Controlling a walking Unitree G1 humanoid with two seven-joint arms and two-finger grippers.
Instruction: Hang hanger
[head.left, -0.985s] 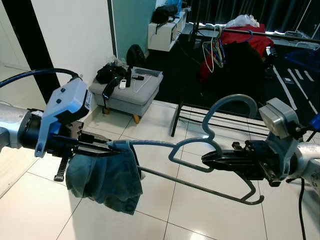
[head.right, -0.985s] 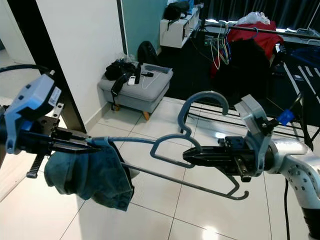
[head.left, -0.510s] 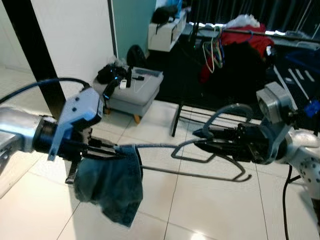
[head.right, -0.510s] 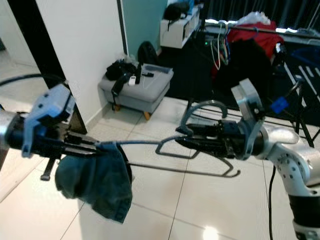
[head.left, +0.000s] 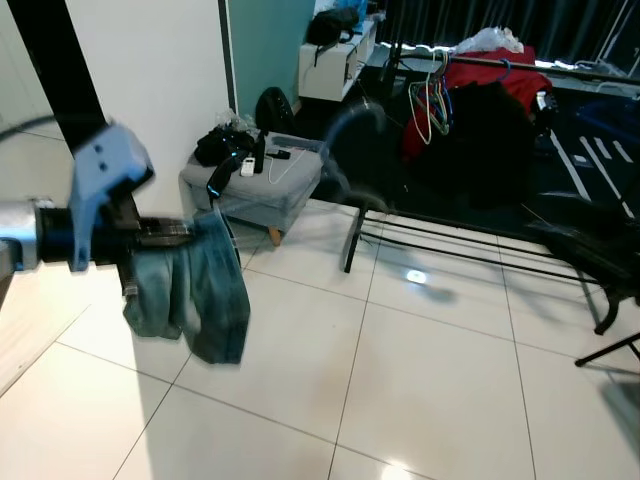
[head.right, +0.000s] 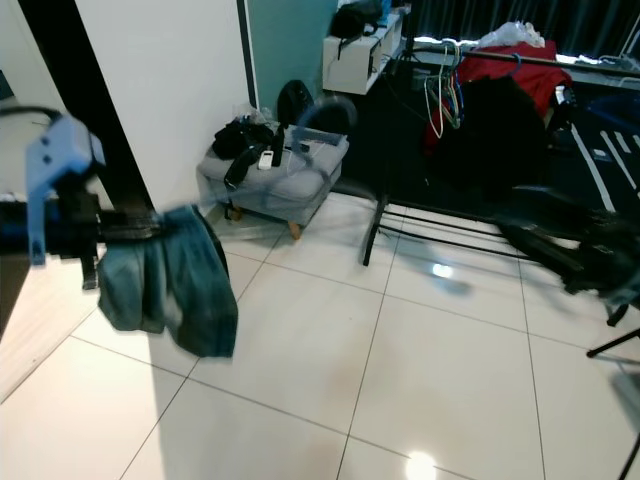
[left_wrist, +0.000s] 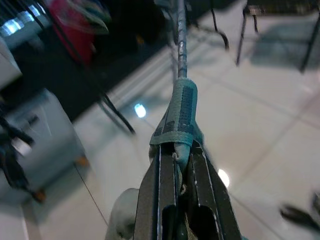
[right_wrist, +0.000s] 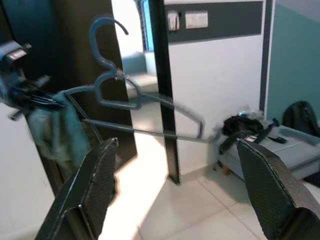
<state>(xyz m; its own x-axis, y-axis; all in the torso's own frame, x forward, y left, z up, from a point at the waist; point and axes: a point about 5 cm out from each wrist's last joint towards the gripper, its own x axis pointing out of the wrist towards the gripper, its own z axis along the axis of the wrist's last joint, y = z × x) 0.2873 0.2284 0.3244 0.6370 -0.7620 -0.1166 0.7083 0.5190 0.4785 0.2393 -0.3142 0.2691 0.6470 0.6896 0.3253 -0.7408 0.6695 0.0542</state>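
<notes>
White glossy floor tiles (head.left: 400, 370) run from a white wall with a black vertical strip (head.left: 60, 70) to a dark clothes rack (head.left: 480, 130); red and black garments (head.left: 480, 100) and a bunch of empty hangers (head.left: 430, 100) hang from the rack's rail; a grey ottoman (head.left: 255, 185) strewn with black cables and small devices sits beside the wall, a black bag behind it; a white cabinet stands further back. The blue-grey hanger (right_wrist: 132, 102), thin-armed with a curled hook, is held out level at the left of the scene, one arm draped with a blue denim garment (head.left: 190, 290) that hangs down in folds; its hook end blurs in the head views. The left gripper (left_wrist: 180, 172) has its black fingers clamped on the cloth-wrapped end of the hanger; the right gripper (right_wrist: 185, 170) stands apart from it, fingers spread wide, nothing between them.
</notes>
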